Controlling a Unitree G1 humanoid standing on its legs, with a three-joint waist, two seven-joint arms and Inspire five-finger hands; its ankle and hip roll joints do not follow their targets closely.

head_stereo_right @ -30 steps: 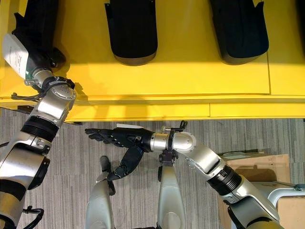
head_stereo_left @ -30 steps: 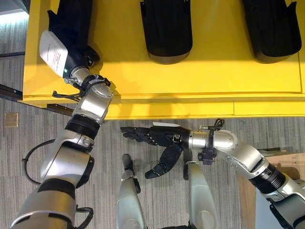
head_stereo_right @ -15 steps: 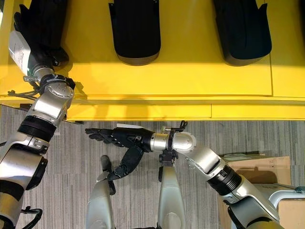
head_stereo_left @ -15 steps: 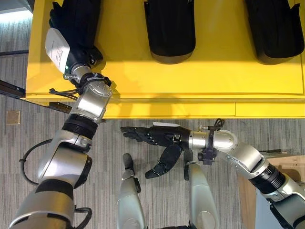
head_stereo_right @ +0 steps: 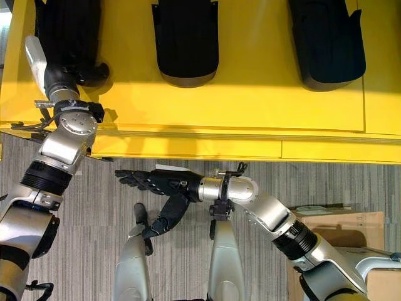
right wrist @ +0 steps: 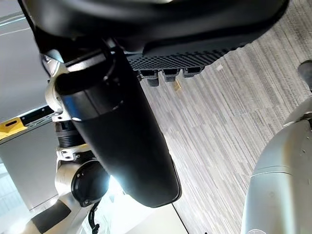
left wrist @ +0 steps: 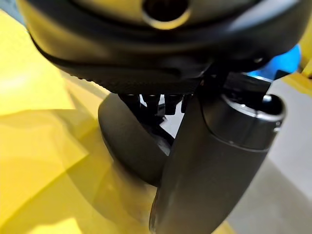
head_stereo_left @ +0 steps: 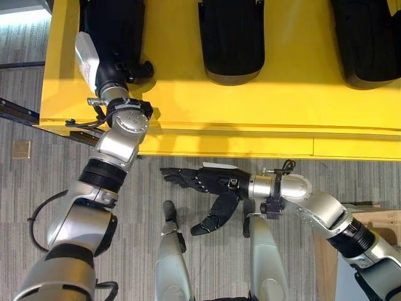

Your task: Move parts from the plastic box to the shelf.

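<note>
left hand (head_stereo_left: pixel 119 63) fingers hidden behind part (head_stereo_left: pixel 113 25)

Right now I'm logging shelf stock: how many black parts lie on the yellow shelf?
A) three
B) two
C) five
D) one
A: three black parts lie in a row on the yellow shelf: left part at the left hand, middle part, right part.

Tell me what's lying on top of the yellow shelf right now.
Three black parts lie on the yellow shelf: a left part, a middle part and a right part. The left hand rests on the left part, hiding some of it. Their far ends are cut off.
</note>
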